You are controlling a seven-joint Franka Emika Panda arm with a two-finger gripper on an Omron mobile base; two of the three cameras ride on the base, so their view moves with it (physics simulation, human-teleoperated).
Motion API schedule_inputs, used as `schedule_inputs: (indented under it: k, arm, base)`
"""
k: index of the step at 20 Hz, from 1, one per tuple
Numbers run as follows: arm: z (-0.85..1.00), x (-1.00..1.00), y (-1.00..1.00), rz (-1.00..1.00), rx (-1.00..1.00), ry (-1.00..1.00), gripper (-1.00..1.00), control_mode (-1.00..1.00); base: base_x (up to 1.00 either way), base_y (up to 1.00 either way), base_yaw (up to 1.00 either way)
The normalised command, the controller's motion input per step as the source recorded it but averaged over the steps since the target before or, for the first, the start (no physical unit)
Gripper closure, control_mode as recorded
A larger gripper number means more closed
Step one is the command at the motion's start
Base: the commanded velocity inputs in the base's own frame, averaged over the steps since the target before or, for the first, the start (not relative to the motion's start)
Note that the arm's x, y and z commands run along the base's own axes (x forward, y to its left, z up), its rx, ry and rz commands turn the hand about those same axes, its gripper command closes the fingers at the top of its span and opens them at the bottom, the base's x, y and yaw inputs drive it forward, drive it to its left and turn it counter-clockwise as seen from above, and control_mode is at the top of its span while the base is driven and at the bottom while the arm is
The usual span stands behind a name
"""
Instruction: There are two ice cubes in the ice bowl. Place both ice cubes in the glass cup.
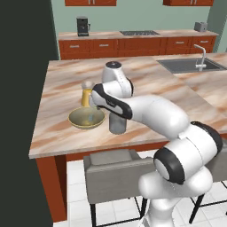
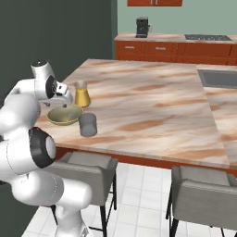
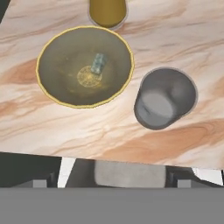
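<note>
tool hangs above the ice bowl, fingers mostly hidden by the wrist; jaws spread wide, holding nothing. ice cubes lie near bowl centre, blurred into one pale lump, can't separate them. glass cup just beside bowl on desk, partly behind forearm in left base view. flask behind bowl, cut off at hand view top.

You see the ice bowl on the table near its left edge. The glass cup stands just right of it, nearer you, and the flask behind.
</note>
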Motion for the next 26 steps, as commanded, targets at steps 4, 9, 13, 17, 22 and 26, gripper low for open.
schedule_inputs:
  k: [4, 9, 13, 17, 22, 26]
  arm:
    - [-0.23, 0.26, 0.07, 0.00, 0.00, 0.00, -1.00, -1.00]
    - [-0.36, 0.25, 0.13, 0.00, -0.02, 0.00, -1.00, -1.00]
    - [-0.54, 0.20, 0.06, 0.00, -0.04, 0.00, -1.00, -1.00]
    - [-0.34, 0.28, 0.14, 0.00, -0.02, 0.00, -1.00, -1.00]
    - [-0.32, 0.31, 0.16, 0.00, 0.00, 0.00, -1.00, -1.00]
    - [-0.30, 0.29, 0.04, 0.00, 0.00, 0.00, -1.00, -1.00]
  base:
    - [0.00, 0.00, 0.00]
    - [0.00, 0.00, 0.00]
    - [0.00, 0.00, 0.00]
    - [0.00, 0.00, 0.00]
    - [0.00, 0.00, 0.00]
    - [0.00, 0.00, 0.00]
